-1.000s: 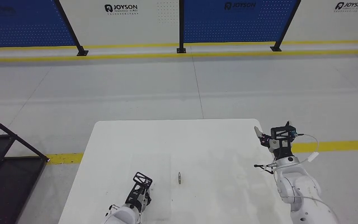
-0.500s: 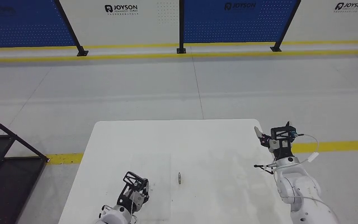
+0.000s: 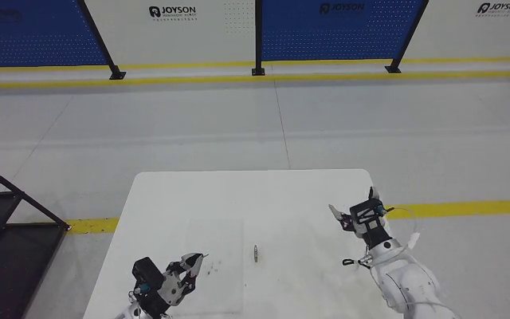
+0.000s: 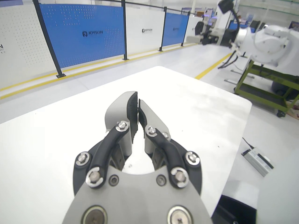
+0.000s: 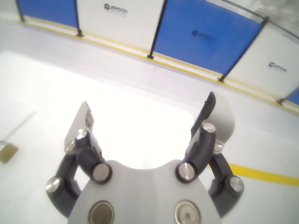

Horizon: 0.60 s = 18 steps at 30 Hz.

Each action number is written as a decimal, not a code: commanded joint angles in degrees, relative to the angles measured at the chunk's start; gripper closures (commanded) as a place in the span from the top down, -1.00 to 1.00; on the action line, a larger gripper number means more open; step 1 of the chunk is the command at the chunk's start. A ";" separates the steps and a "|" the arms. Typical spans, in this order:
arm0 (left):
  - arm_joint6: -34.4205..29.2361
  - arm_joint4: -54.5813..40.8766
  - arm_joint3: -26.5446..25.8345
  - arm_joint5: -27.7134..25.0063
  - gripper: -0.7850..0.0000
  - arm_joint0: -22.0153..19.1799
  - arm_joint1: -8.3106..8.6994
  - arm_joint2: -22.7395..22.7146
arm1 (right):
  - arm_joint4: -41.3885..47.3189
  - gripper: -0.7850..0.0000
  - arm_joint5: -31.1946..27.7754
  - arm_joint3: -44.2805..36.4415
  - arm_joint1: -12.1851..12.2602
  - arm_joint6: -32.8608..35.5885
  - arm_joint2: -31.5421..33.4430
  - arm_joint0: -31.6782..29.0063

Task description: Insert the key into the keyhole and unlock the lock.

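Since a second ago the left hand (image 3: 193, 265) has risen from the worktop (image 3: 279, 195) and swung round. It now points across the surface toward the small metal item (image 3: 255, 253) instead of away from the robot. Over the same span the right hand (image 3: 355, 205) has come in from the worktop's right edge and sits over the right part of the surface, a little nearer the robot. The small metal item has stayed where it was. It lies on the white worktop, about midway across and toward the near side, between the two hands. It is closer to the left one and touches neither, and it is too small to tell whether it is the key or the lock. The left wrist view shows the left hand's fingers (image 4: 116, 108) together, their ribbed black pads meeting at the tips. The right wrist view shows the right hand's fingers (image 5: 220, 115) standing wide apart, with a far corner of the worktop between them. Beyond the worktop lies a pale floor (image 3: 239, 127) with yellow lines (image 3: 239, 80), backed by a fence (image 3: 335, 28) of blue and white panels. A green cart (image 4: 261, 87) stands past the worktop's right side.
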 commanded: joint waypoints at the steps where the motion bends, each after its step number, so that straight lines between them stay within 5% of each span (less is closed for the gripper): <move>1: 2.31 0.35 0.64 -0.44 -1.00 0.43 0.14 -1.07 | -3.49 1.00 -2.96 -1.64 0.11 0.00 -2.62 -2.28; 12: 2.65 0.46 0.81 -0.59 -1.00 0.51 0.18 -1.30 | -12.98 1.00 -14.11 -0.44 -0.34 4.73 -19.79 -3.31; 18: 2.65 0.46 0.81 -0.59 -1.00 0.51 0.18 -1.30 | -8.83 1.00 -7.04 5.55 -2.03 9.97 -26.20 0.88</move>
